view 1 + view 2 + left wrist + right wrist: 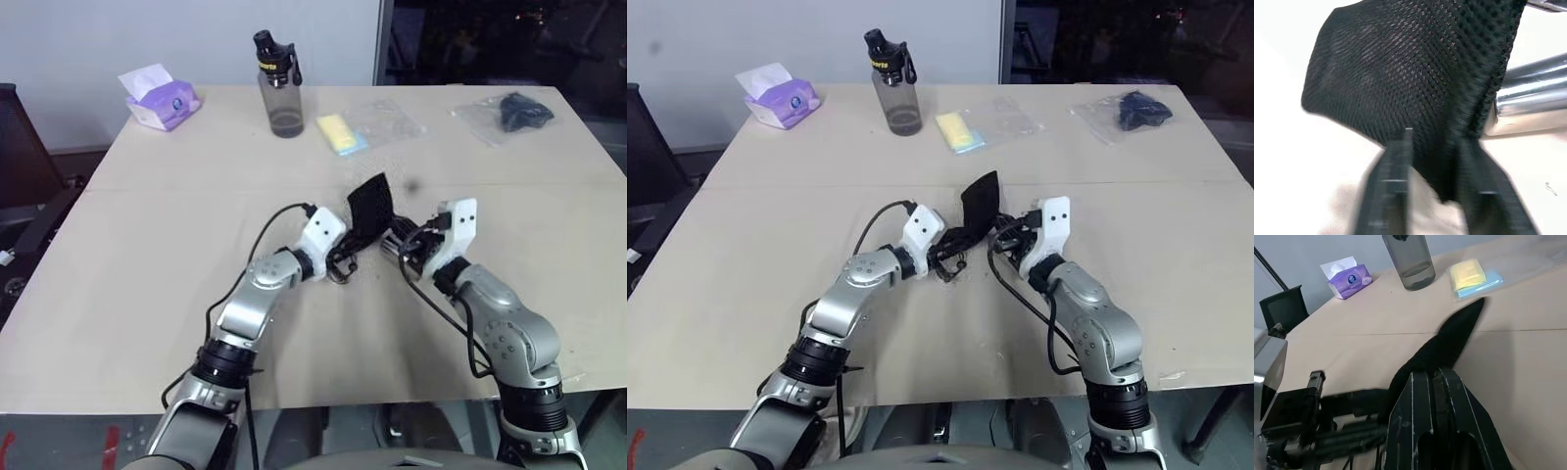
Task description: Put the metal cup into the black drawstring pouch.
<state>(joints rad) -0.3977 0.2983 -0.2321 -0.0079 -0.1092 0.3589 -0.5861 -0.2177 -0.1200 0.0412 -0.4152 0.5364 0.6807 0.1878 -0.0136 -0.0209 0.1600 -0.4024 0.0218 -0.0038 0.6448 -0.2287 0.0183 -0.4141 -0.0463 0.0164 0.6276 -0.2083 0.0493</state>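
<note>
The black drawstring pouch [370,204] stands up off the middle of the table, between both grippers, and its cords [341,266] hang in loops below. My left gripper [343,247] is closing on the pouch's near left edge; in the left wrist view the mesh fabric [1400,73] runs down between its fingers [1396,186]. My right gripper [400,245] is shut on the right edge, and black fabric [1449,342] rises from its closed tips [1432,377]. A shiny metal cylinder [1528,98] shows past the pouch's edge; I cannot tell whether it is the metal cup.
At the table's [147,245] far side stand a grey bottle with a black cap [281,88], a purple tissue pack [160,98], a yellow item in a clear bag [343,132] and a dark item in a clear bag [519,113]. A dark chair [20,176] sits off the left edge.
</note>
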